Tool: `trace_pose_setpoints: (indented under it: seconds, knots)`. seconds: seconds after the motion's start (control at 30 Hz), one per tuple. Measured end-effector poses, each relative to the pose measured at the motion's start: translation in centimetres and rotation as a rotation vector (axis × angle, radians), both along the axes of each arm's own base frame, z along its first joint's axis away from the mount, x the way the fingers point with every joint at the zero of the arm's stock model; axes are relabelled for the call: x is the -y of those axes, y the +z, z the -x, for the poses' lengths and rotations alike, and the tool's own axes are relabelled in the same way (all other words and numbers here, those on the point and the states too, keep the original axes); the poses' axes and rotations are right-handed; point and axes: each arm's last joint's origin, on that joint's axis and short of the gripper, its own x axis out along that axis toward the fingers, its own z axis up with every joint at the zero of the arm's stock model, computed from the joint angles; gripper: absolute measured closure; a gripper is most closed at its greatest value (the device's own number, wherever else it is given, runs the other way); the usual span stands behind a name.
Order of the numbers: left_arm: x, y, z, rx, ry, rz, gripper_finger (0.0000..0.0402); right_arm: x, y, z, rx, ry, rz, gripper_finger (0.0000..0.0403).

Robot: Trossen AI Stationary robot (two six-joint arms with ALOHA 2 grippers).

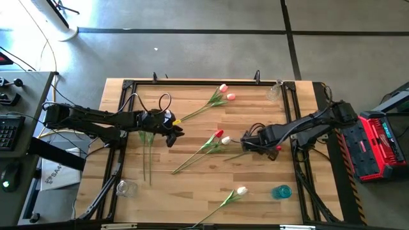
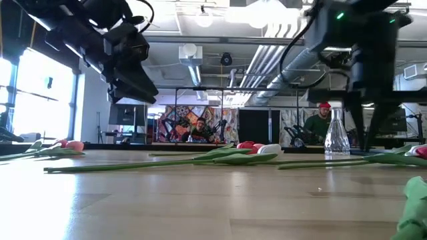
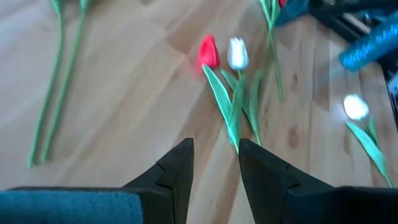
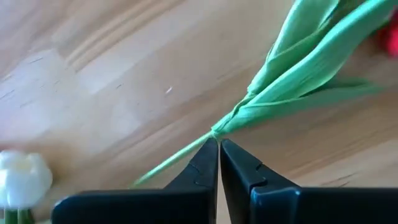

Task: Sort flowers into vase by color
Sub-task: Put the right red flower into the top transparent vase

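The right hand [image 4: 219, 144] is down at the counter [image 1: 192, 191] toward its right side, its two fingers nearly closed together around the thin green stem [image 4: 171, 162] of a red flower [image 1: 278, 148], gripping just where the leaves [image 4: 305, 68] branch off; a white flower head [image 4: 22, 177] lies on the wood close by. The left hand [image 3: 214, 155] hangs above the counter left of the middle, its fingers a small way apart and holding nothing, with a red and a white flower [image 3: 221, 53] lying side by side on the wood just ahead of it. Two more flowers [image 1: 225, 92], both pink, lie near the far edge, a white one [image 1: 239, 191] lies near the near edge, and two stems [image 1: 147, 153] lie below the left hand. A clear glass vase [image 1: 275, 91] stands at the far right corner, a blue one [image 1: 282, 191] near the near right corner and another clear one [image 1: 126, 188] near the near left corner. The counter is pale wood planks in a black frame on a grey concrete floor; beyond it the level view shows an open workshop with ceiling ducts, bright windows and two people [image 2: 323, 123] seated far back.
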Motion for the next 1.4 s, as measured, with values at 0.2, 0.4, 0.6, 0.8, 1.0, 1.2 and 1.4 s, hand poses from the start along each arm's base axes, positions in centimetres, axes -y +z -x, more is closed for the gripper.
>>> trace_pose_setpoints:
  seconds: [0.2, 0.4, 0.6, 0.8, 1.0, 1.2, 1.4]
  knots:
    - [-0.4, 0.2, -0.1, 0.028, 0.034, 0.059, 0.0284, -0.1, -0.2, -0.1, -0.014, -0.013, -0.059, 0.0357]
    - [-0.4, 0.2, -0.1, 0.024, 0.018, 0.039, 0.0284, 1.0, -1.2, 0.0, -0.102, -0.068, -0.057, 0.0291]
    - [-0.4, 0.2, -0.1, 0.024, 0.014, 0.034, 0.0284, 1.4, -2.1, -0.8, -0.102, -0.071, -0.055, 0.0254]
    - [-0.4, 0.1, -0.1, 0.023, 0.015, 0.035, 0.0284, 1.4, -2.2, -0.7, -0.12, 0.025, -0.042, 0.0287]
    - [-0.4, 0.2, -0.1, 0.025, 0.015, 0.034, 0.0284, 1.6, -2.0, -0.8, -0.105, 0.23, -0.021, 0.0374]
    - [-0.5, 0.2, -0.1, 0.029, 0.02, 0.032, 0.0284, 1.3, -1.6, -1.0, -0.123, 0.523, -0.018, 0.0391]
    - [-0.5, 0.2, -0.1, 0.033, 0.037, 0.063, 0.0284, 0.3, 1.0, -1.3, -0.09, 0.571, -0.022, 0.0401]
